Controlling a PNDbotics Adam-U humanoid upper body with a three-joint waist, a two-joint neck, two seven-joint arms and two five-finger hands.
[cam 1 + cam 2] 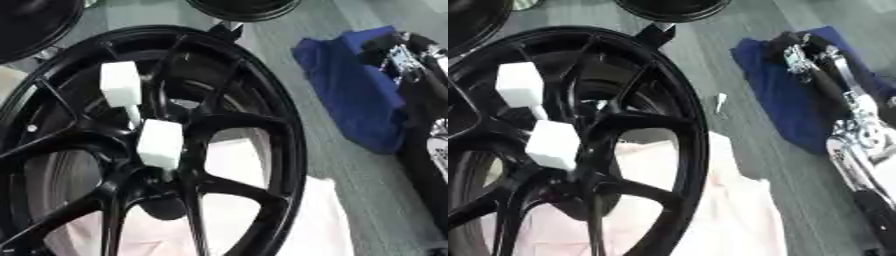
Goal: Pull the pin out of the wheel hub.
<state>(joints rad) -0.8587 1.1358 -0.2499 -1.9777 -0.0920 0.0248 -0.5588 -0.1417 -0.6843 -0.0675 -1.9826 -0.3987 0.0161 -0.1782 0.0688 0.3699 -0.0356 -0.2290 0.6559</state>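
Observation:
A large black spoked wheel (262,100) lies flat and fills the left of both views. Two white block-shaped pin heads stand near its hub. The upper pin (121,84) sits on a thin pale stem, and the lower pin (160,144) stands right over the hub centre. My right hand (798,52) is far off to the upper right, above a blue cloth (350,95), well apart from the wheel and both pins. Its black and silver arm (855,135) runs down the right edge. My left hand shows in no view.
A pale pink cloth (737,215) lies under the wheel on the grey floor. A small white object (720,102) lies on the floor between wheel and blue cloth. Parts of other black wheels show at the top left (31,25) and top centre (245,7).

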